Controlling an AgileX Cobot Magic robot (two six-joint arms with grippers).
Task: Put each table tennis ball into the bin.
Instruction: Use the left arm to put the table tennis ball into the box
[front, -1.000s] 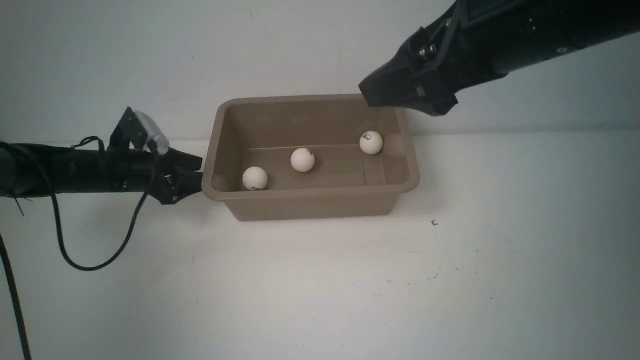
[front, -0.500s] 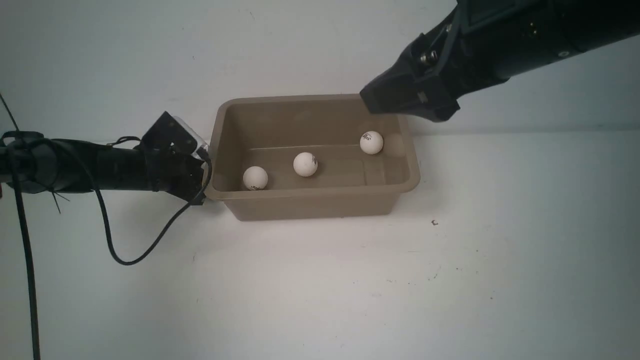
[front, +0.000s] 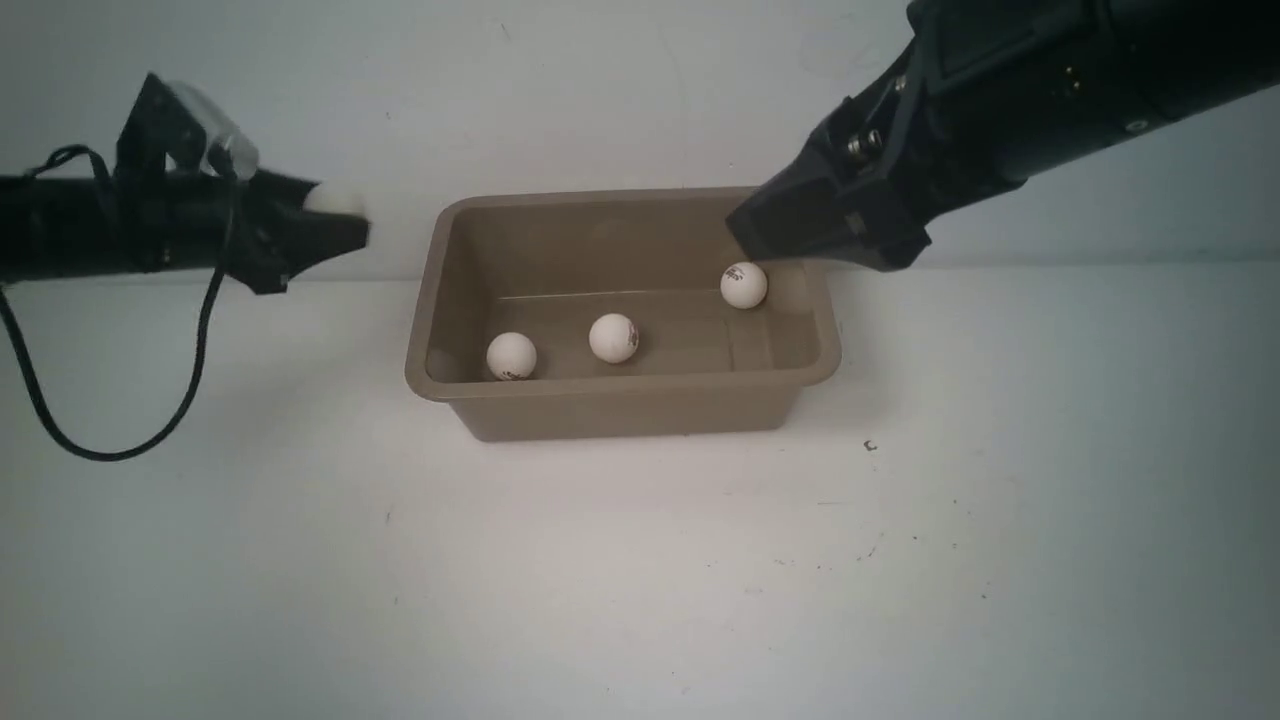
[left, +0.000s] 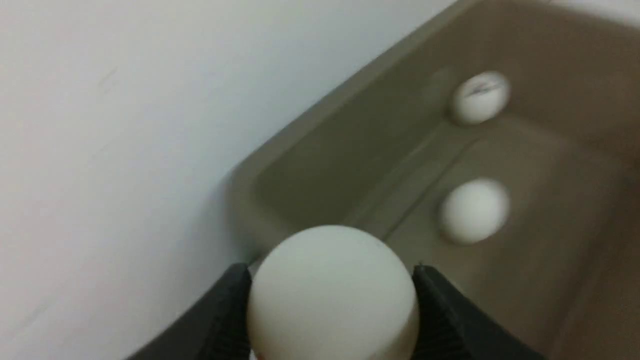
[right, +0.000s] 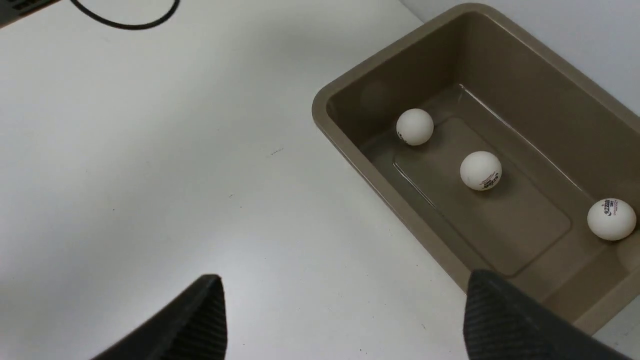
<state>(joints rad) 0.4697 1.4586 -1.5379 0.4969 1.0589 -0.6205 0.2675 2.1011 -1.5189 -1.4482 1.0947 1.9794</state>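
Note:
The taupe bin (front: 620, 412) stands in the middle of the table with three table tennis balls inside: one front left (front: 511, 356), one in the middle (front: 613, 338), one far right (front: 743, 285). Left of the bin and raised above the table, my left gripper (front: 338, 222) is shut on a fourth white ball (front: 335, 199). In the left wrist view this ball (left: 332, 295) fills the gap between both fingers (left: 225, 310), with the bin (left: 300, 125) ahead. Over the bin's far right corner my right gripper (front: 765, 228) hangs open; its wrist view shows the gripper (right: 345, 280) empty.
A black cable (front: 100, 450) loops down from the left arm onto the table at the far left. The white wall rises just behind the bin. White tabletop (front: 640, 580) spreads in front of the bin and to its right.
My left gripper closed on a ball beside the bin's left wall, then rose and drew back left with it. The middle ball in the bin rolled slightly forward. The right gripper shifted a little.

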